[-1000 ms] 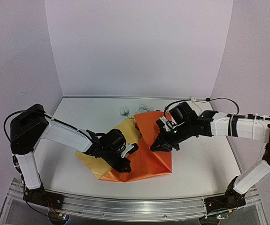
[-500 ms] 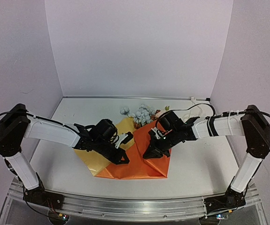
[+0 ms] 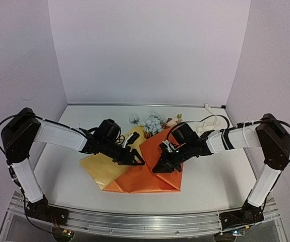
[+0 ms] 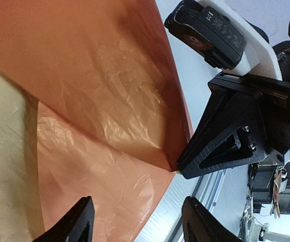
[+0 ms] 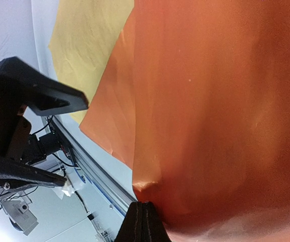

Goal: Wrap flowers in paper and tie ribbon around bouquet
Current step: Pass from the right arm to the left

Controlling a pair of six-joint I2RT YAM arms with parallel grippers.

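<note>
The paper (image 3: 140, 177) lies folded mid-table, orange face up, with its yellow face (image 3: 100, 166) showing on the left. The flowers' blooms (image 3: 152, 121) stick out past its far edge. A cream ribbon (image 3: 208, 123) lies heaped behind the right arm. My left gripper (image 3: 136, 160) hovers open over the orange sheet (image 4: 94, 91), nothing between its fingers (image 4: 77, 225). My right gripper (image 3: 158, 168) is shut on a corner of the upper orange fold (image 5: 210, 101), its tips (image 5: 143, 222) pressed together on the paper's edge. The left wrist view shows that pinch (image 4: 179, 168).
An aluminium rail (image 3: 145, 224) runs along the table's near edge, close to the paper's front fold. Walls enclose the back and both sides. A white cable plug (image 3: 213, 106) sits at the back right corner.
My left gripper has opened and let go of the paper, shifting right and toward the back. The right gripper slid left with its fold. The blooms came into view.
</note>
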